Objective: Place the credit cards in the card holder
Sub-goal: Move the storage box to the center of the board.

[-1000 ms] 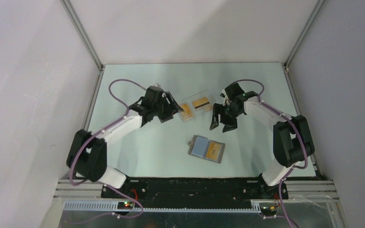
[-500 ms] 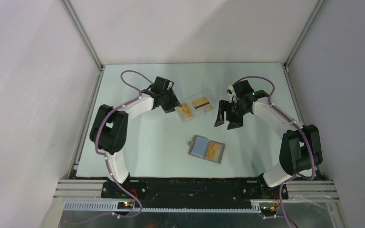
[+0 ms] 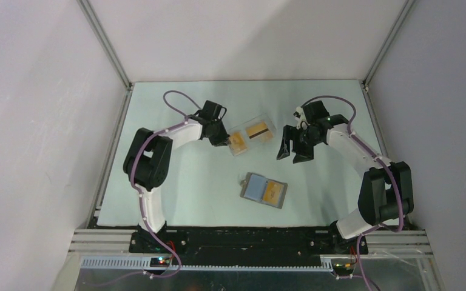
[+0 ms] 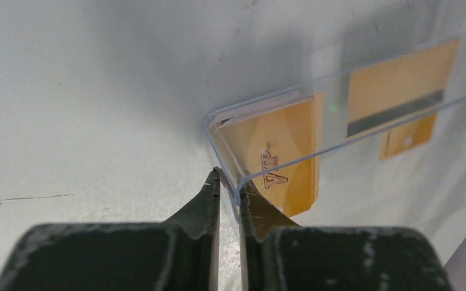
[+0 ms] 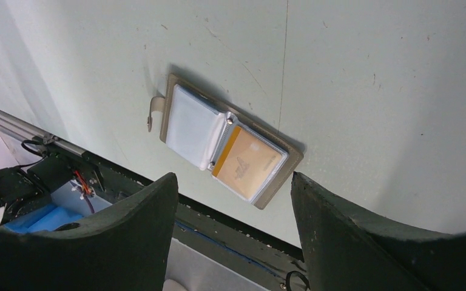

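A clear plastic box (image 3: 252, 134) lies at mid-table holding the credit cards: one orange-gold card marked VIP (image 4: 276, 157) and one with a dark stripe (image 4: 397, 91). My left gripper (image 3: 224, 140) sits at the box's left corner. In the left wrist view its jaws (image 4: 229, 182) are shut on the box's thin clear wall (image 4: 219, 145). The grey card holder (image 3: 264, 190) lies open nearer the arms, with an orange card (image 5: 246, 163) in its right pocket. My right gripper (image 3: 292, 153) hangs open above the table right of the box, with nothing between its fingers.
Grey enclosure walls close in the pale green table (image 3: 176, 176) on three sides. The black base rail (image 3: 249, 237) runs along the near edge. A small tab (image 5: 153, 112) sticks out of the card holder's left side.
My left arm reached farther toward the box and its jaws closed from wide open onto the box's corner wall. My right gripper drifted slightly right, still open.
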Action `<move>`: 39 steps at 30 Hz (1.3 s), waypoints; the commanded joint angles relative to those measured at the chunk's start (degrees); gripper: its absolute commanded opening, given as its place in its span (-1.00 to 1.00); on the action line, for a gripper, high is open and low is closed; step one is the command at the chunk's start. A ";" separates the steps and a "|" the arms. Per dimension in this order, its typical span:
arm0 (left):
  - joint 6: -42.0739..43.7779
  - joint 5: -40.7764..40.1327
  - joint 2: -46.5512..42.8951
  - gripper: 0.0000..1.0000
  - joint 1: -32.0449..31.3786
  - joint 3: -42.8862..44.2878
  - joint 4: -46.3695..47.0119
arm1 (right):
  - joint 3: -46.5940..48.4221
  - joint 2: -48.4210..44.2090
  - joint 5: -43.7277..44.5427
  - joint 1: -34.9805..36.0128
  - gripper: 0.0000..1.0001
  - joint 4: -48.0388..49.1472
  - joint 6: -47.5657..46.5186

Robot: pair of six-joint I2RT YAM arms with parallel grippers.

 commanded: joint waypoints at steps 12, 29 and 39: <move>1.00 1.55 -5.12 -0.97 -10.46 1.06 -1.31 | 7.53 -1.24 -4.65 -0.25 0.41 -0.81 -1.25; 1.31 2.92 -10.12 -0.21 -11.23 2.68 -2.27 | 7.69 7.44 -4.87 2.49 0.21 3.23 0.68; 5.30 5.06 -12.12 -0.14 -11.92 2.06 -2.25 | 9.00 12.09 8.08 5.84 0.23 1.25 0.63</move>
